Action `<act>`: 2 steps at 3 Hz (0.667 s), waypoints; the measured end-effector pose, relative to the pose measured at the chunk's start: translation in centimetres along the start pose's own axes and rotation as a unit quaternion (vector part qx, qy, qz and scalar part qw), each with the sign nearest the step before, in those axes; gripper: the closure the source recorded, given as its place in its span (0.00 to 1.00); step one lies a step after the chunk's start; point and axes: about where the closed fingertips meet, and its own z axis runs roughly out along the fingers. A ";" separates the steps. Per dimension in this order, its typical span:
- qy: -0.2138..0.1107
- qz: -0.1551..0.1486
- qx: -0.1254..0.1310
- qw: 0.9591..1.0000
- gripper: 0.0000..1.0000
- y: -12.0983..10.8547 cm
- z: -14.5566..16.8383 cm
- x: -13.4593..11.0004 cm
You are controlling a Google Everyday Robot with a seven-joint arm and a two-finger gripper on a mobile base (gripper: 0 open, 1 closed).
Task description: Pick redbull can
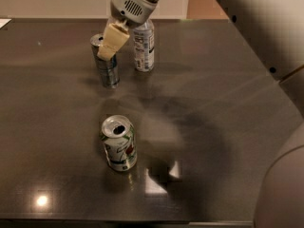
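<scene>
The redbull can [106, 65], slim and silver-blue with a silver top, is at the back left of the dark table [213, 127]. My gripper [110, 42] comes down from above and is shut on the can's upper part. One beige finger [113, 41] lies across the can's front, and the other finger is hidden behind it. The can leans slightly and its base sits clear of the tabletop.
A clear plastic bottle [144, 45] with a label stands just right of the redbull can, close to my wrist. A wider white can [118, 143] with green and red marks stands open-topped nearer the front. My arm fills the right side.
</scene>
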 end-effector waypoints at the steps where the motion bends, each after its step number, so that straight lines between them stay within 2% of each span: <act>1: 0.007 -0.004 0.001 1.000 1.00 0.9 -2.9 0.0; 2: 0.010 -0.006 0.021 1.000 1.00 1.5 -7.2 0.1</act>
